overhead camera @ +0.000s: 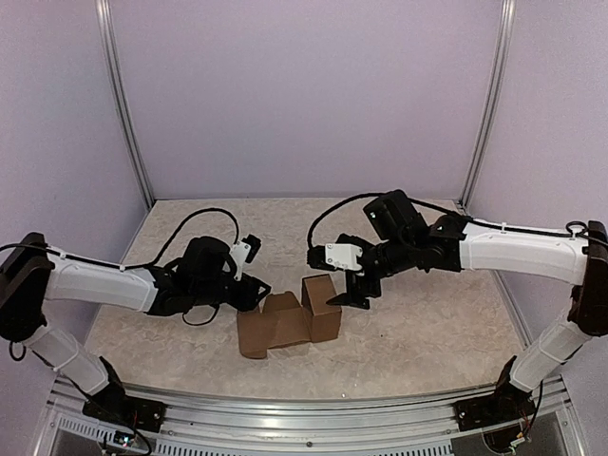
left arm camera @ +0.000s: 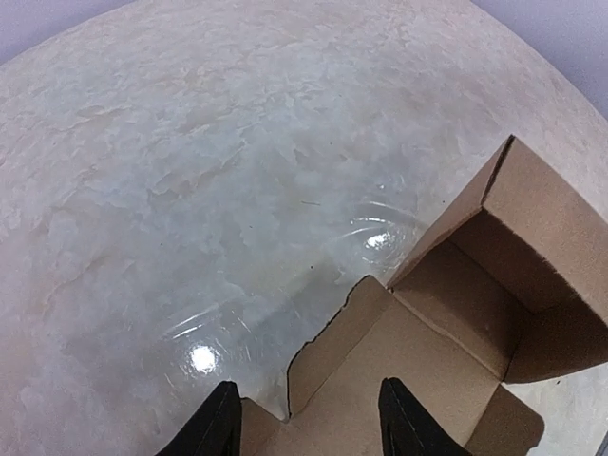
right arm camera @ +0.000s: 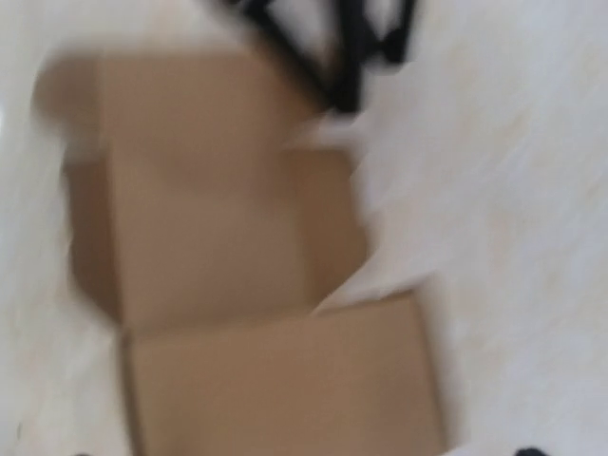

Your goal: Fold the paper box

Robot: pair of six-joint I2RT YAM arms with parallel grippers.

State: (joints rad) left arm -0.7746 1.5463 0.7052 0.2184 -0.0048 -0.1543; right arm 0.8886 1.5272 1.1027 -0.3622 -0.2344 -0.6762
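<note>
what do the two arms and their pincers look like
Both match. The left arm and right arm have smooth white shells on the long links, with black joints between them. Thin black cables loop above each wrist. Each wrist carries a small white block. The left pincer and right pincer have slim black fingers.

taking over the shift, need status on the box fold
Left gripper open, at paper box edge. Right gripper open, by its right side. Box part folded, top open. No obstruction seen.
</note>
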